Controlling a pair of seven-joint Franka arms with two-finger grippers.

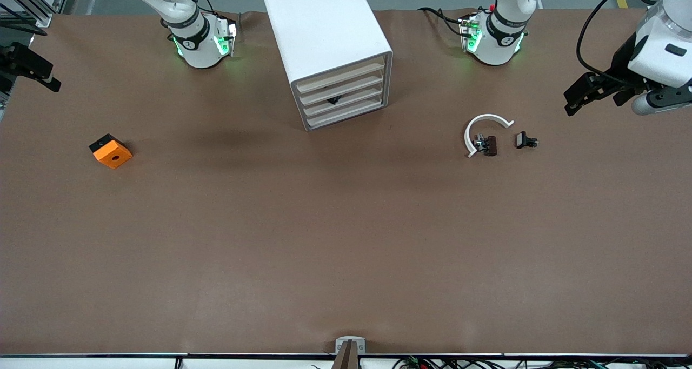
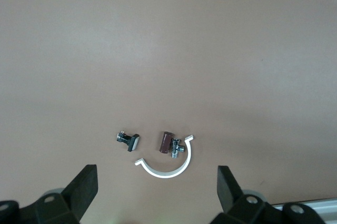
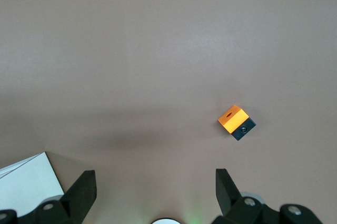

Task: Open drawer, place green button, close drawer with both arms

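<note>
- You have the cabinet [image 1: 330,50] standing on the bench [image 1: 324,239] between the two arm bases, its long body running away from the front camera and its open face turned toward that camera, skewed a little toward the left arm's end.
- All four drawers sit pushed in, stacked one above another; the third from the top [image 1: 345,100] shows a small dark thing at its front edge that you cannot identify.
- You will not find a green-capped button anywhere in these views.
- Toward the left arm's end lie a white half ring [image 1: 483,131], a brown clip [image 1: 488,145] touching its inner side, and a black clip [image 1: 524,140] just beside them, apart.
- An orange block [image 1: 111,151] with a hole lies toward the right arm's end, well apart from the cabinet.
- The left gripper [image 1: 594,93] hangs at that end's edge, jaws wide and empty.
- The right gripper [image 1: 32,69] is partly cut off at the frame edge, jaws wide, empty.
</note>
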